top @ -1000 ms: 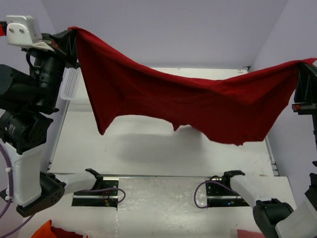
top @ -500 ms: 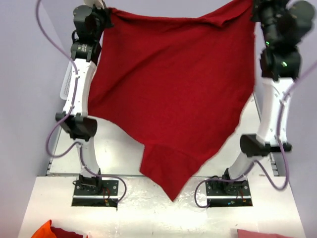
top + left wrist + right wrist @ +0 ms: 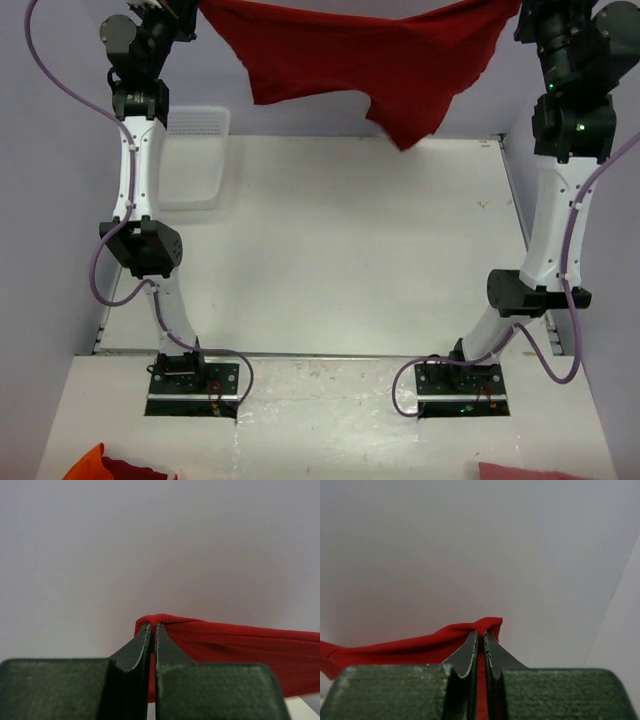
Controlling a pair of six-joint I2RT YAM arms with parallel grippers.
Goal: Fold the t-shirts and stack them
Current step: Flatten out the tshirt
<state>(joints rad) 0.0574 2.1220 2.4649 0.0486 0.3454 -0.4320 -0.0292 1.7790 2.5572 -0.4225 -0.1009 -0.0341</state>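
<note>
A dark red t-shirt (image 3: 360, 55) hangs stretched between both arms high over the far edge of the table, its lower folds dangling toward the back wall. My left gripper (image 3: 152, 626) is shut on one corner of the t-shirt (image 3: 235, 645), cloth pinched between the fingertips. At the other end my right gripper (image 3: 481, 632) is shut on the t-shirt (image 3: 420, 647), a fold poking out past the tips. In the top view the left gripper (image 3: 190, 8) and right gripper (image 3: 518, 10) sit at the frame's upper edge, partly cut off.
A white mesh basket (image 3: 190, 160) stands at the back left of the white table (image 3: 340, 250). Orange and red cloth (image 3: 105, 467) lies at the near left corner, pink cloth (image 3: 525, 470) at the near right. Both arms stand tall at the table's sides.
Both arms have swung away from the camera, carrying the t-shirt from hanging over the table's middle to high at the far edge. Both grips stayed shut.
</note>
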